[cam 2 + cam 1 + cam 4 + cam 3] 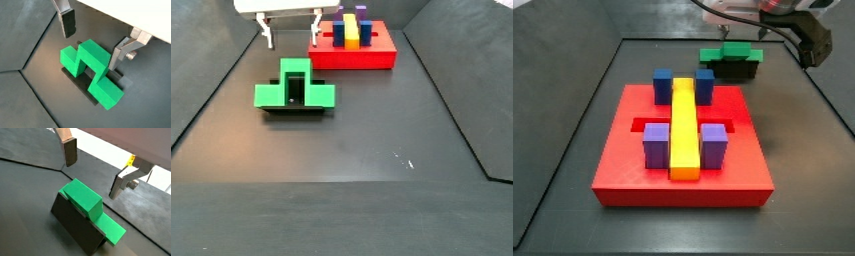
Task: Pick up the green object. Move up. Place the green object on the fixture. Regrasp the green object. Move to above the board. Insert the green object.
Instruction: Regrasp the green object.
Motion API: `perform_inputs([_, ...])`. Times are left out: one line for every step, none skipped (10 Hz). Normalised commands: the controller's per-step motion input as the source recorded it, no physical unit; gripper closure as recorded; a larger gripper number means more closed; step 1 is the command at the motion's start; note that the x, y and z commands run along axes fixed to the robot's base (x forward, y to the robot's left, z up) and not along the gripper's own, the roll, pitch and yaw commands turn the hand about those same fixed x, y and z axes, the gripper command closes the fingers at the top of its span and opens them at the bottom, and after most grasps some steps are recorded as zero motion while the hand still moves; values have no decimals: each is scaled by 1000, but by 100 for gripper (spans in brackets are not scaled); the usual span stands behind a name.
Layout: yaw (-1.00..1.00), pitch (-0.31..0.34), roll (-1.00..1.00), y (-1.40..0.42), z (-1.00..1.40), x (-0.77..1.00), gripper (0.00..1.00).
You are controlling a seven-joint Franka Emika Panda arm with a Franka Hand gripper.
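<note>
— Since the green object (294, 87) sits on the fixture (734, 70), centre-left of the frame, is it released?
— Yes; my gripper (93, 42) hangs above, fingers (69, 153) apart, empty. I judge regrasp next.

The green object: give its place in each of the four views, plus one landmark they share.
Wrist view: green object sits on the fixture, below the open gripper.
Wrist view: centre, gripper above it.
Side view: far end, behind the board.
Side view: left of centre.
Shared landmark: the fixture beneath it.
</note>
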Motion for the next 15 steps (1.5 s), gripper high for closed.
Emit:
perform_inputs([-157, 131, 94, 54, -237, 103, 0])
perform_inputs([-129, 86, 83, 26, -286, 40, 0])
perform_inputs([-109, 63, 71, 11, -286, 0, 0])
perform_inputs([-100, 51, 63, 11, -297, 0, 0])
perform_inputs([-91, 43, 57, 9, -314, 0, 0])
perform_inputs([-46, 74, 83, 60, -289, 0, 0])
perform_inputs([-29, 89, 89, 83, -271, 6, 0])
perform_inputs([-34, 103, 69, 89, -240, 23, 0])
perform_inputs([-20, 123, 40, 140, -206, 51, 0])
perform_inputs([-3, 126, 43, 143, -200, 69, 0])
perform_inputs([0, 183, 34, 160, -134, 129, 0])
perform_inputs([0, 174, 20, 146, -97, 91, 0])
perform_inputs([-6, 154, 0, 111, -51, 77, 0])
perform_inputs([0, -11, 0, 0, 0, 0, 0])
perform_inputs([0, -23, 46, 0, 0, -34, 0])
